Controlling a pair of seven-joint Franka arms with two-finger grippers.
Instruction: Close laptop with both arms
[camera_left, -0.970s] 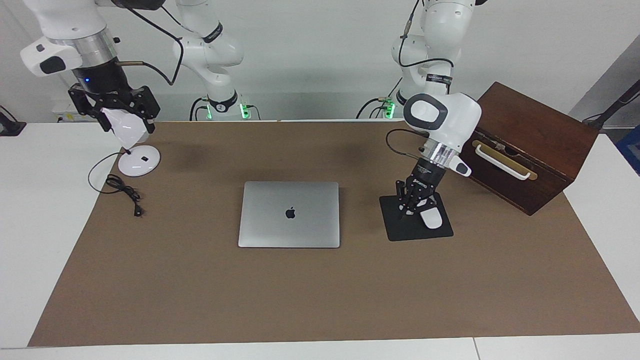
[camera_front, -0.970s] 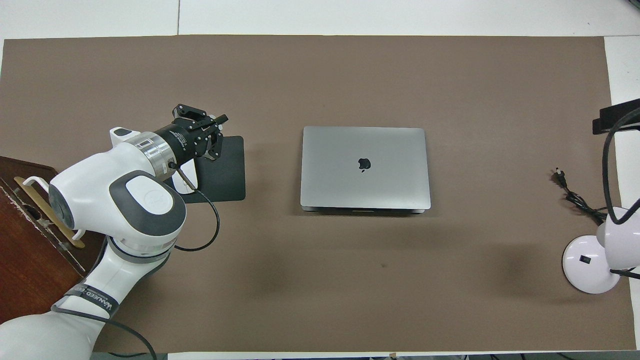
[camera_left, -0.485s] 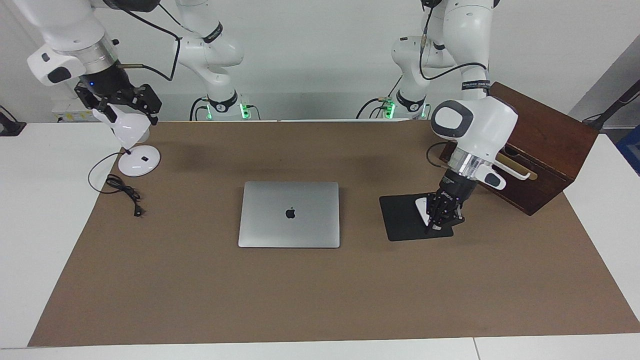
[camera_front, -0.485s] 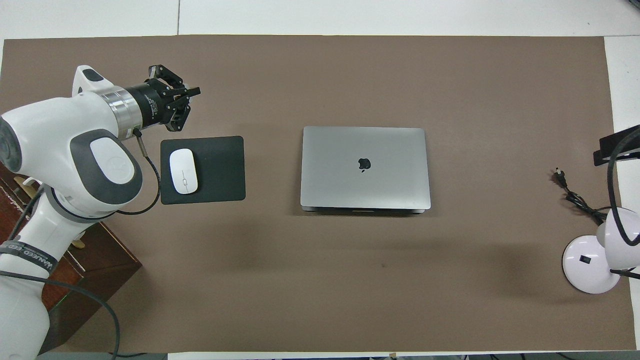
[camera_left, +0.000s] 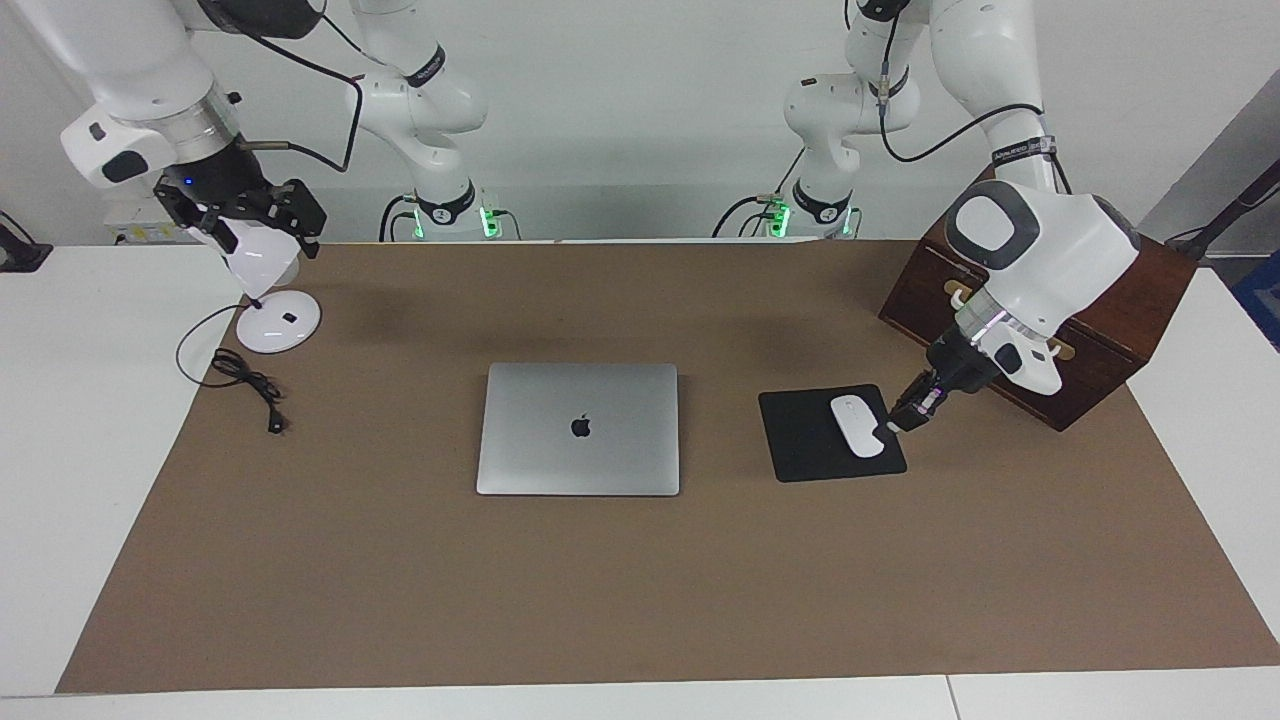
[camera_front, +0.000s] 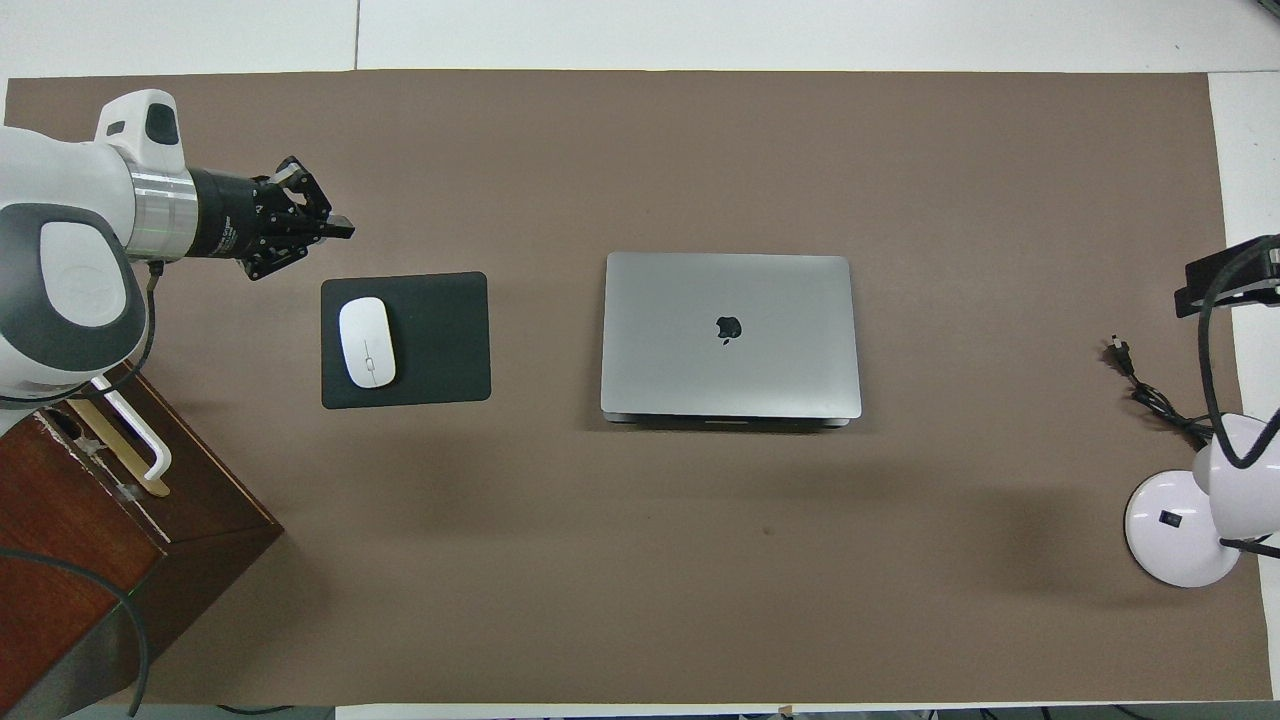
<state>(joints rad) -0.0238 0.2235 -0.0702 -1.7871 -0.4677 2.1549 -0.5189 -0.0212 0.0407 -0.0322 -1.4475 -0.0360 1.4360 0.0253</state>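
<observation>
- The laptop (camera_left: 578, 428) lay shut and flat mid-bench, lid down, so the job looked done.
- Left end effector (camera_left: 908, 417) hung by the mouse pad (camera_left: 800, 440); shut and empty.
- Right end effector (camera_left: 245, 218) hung over the lamp (camera_left: 268, 300); open and empty.

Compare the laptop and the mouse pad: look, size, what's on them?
The laptop is silver-grey metal with a dark logo on its shut lid; the mouse pad is a plain black mat.
The laptop covers more of the table and stands thicker; the mouse pad lies thin and flat.
Nothing rests on the laptop; a white mouse sits on the mouse pad.
Both are rectangular and lie squarely on the brown mat.
</observation>
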